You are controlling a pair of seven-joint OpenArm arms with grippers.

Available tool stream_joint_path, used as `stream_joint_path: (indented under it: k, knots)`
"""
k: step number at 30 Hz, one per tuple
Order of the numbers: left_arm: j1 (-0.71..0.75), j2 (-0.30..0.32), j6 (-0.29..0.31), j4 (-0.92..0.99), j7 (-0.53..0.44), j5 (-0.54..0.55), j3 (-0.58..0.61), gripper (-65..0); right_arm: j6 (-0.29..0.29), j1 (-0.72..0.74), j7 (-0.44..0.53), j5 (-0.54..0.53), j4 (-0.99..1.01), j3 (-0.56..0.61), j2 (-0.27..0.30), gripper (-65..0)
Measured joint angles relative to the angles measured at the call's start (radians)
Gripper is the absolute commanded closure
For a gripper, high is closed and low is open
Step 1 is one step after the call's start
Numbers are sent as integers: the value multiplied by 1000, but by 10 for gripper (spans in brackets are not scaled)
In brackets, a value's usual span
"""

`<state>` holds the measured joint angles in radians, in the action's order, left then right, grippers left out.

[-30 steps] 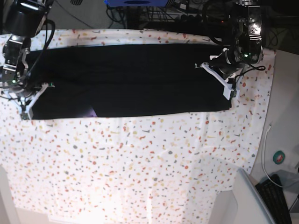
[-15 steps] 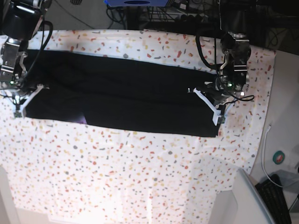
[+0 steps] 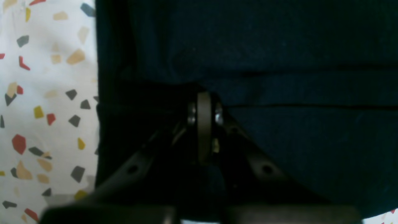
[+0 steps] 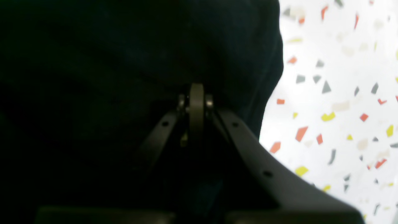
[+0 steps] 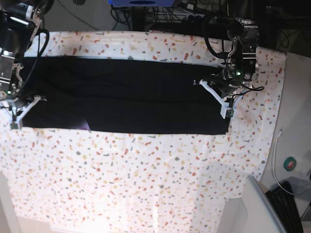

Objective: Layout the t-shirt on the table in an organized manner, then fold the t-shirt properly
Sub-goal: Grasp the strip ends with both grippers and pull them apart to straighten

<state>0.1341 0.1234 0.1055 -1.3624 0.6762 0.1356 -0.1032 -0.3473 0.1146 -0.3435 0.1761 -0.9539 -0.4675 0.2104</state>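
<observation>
shirt (image 5: 126, 97): flat band across far half of table (image 5: 146, 184) | left gripper (image 5: 219, 99): clamped on shirt's right end | right gripper (image 5: 20, 110): clamped on left end

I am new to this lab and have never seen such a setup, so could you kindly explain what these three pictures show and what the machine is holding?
This is a robot with two arms. The wide picture looks down from above on the table, covered by a white speckled cloth. Across it lies a black t-shirt, stretched into a long band. The other two pictures come from small cameras on each wrist, looking along the grippers. The left gripper is at the right end of the band in the overhead view, and the right gripper is at the left end. Both are shut, each pinching an end of the t-shirt; up close the wrist views show mostly dark cloth around the closed jaws.
</observation>
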Motion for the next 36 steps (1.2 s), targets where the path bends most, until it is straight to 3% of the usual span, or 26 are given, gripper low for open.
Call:
stream_joint_path:
  k: [4, 6, 9, 12, 19, 20, 22, 24, 26, 29, 32, 36]
  knots:
    - [3, -1, -1, -11, 2, 0, 0, 0, 0, 8, -5, 2, -3, 0, 1, 0]
    - [10, -1, 0, -49, 53, -1, -3, 0, 0, 0, -13, 5, -32, -4, -3, 0]
    - [66, -11, 6, -148, 92, 0, -50, 0, -1, -22, -12, 0, -127, -6, -12, 0]
    - [66, -9, 3, -259, 215, -3, -94, 0, 0, -48, -8, -3, -199, -7, -10, 0]
    - [75, -59, 14, -438, 260, 14, -282, 0, -3, -93, -11, -5, -295, -5, -13, 0]
    - [74, -60, 5, -433, 260, 0, -323, -39, -3, -97, -12, -4, -304, -6, -14, 0]
    - [61, -59, 0, -413, 259, 5, -387, -354, -2, -111, -14, 5, -316, -6, -19, 0]
    - [42, -53, 2, -375, 257, 107, -433, -619, -3, -128, -14, 1, -332, -6, -27, 0]
    - [29, -26, 8, -312, 252, 265, -454, -650, -3, -142, -15, 0, -341, -1, -29, 0]
    - [25, 63, 103, -139, 222, 500, -455, -650, -3, -154, -15, -3, -343, 0, -26, 0]
    - [33, 102, 160, 14, 81, 550, -453, -650, -3, -154, -14, -2, -344, 0, -38, 0]
    - [32, 117, 165, 81, -11, 556, -297, -650, -3, -155, -14, 1, -346, 1, -43, 0]
